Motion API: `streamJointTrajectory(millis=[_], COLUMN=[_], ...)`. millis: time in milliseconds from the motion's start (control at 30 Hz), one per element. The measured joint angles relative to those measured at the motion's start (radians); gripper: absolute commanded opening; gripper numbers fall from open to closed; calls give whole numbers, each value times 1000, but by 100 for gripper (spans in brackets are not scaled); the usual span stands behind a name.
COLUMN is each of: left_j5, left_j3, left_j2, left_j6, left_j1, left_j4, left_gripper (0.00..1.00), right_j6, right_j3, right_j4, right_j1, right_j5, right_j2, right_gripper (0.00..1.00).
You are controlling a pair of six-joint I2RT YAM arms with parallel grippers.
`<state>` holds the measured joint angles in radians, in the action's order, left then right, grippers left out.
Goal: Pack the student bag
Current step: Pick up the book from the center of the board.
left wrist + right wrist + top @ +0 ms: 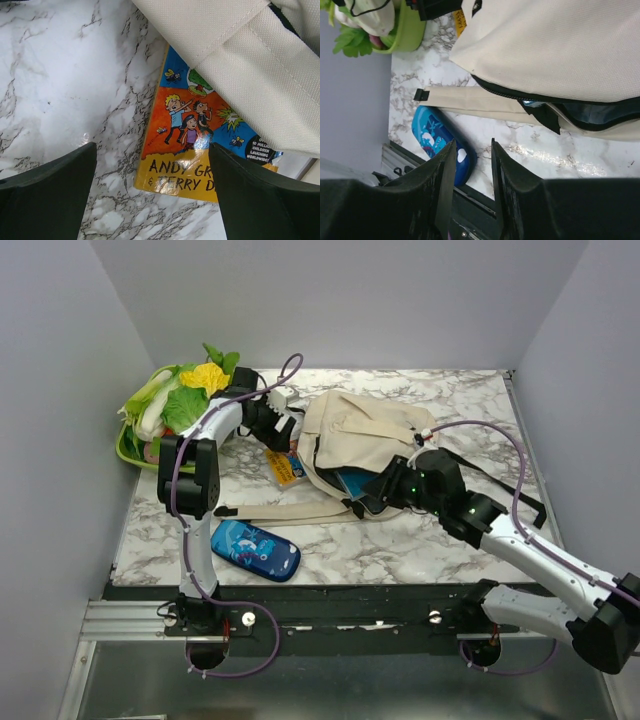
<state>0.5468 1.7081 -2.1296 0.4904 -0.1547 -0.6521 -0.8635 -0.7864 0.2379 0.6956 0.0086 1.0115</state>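
Observation:
The beige student bag [365, 425] lies mid-table with its black-zipped opening facing the near edge; something blue [352, 480] shows inside. A yellow and orange children's book [285, 467] lies at its left, partly under the cloth. My left gripper [283, 433] hovers over that book [192, 145], open wide and empty [152, 150], with bag cloth [240, 60] over the book's top. My right gripper [365, 502] sits at the bag's opening [590, 110]; its fingers [473, 145] are slightly apart with nothing between them.
A dark-blue patterned pencil case [255, 550] lies near the front left edge and shows in the right wrist view [437, 145]. A long beige strap [290, 510] runs left from the bag. A green basket of vegetables [150, 430] stands at the back left.

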Motion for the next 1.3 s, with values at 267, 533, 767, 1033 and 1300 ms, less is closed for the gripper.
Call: streamJointTrajectory(millis=[267,533,767,1033,1300], left_j5=[-18,-54,-137,-164,-124], left_j3=[0,3,48,22,-176], left_j2=[-37,-46,-50,-37,108], left_j6=[43,63,92,133,295], left_j1=[-16,-47,-90,-90,-89], left_j4=[-2,-13,-40,-33,-142], left_gripper=[99,65,2,0,0], right_j6=[10,59,64,88,124], right_j3=[-9,-171,-172,-249,-333], right_j4=[-7,-4,-2,46,75], right_j1=[20,88,88,92,122], right_j5=[2,5,5,3,-21], right_j2=[51,206,206,312,492], right_gripper=[38,32,31,35,53])
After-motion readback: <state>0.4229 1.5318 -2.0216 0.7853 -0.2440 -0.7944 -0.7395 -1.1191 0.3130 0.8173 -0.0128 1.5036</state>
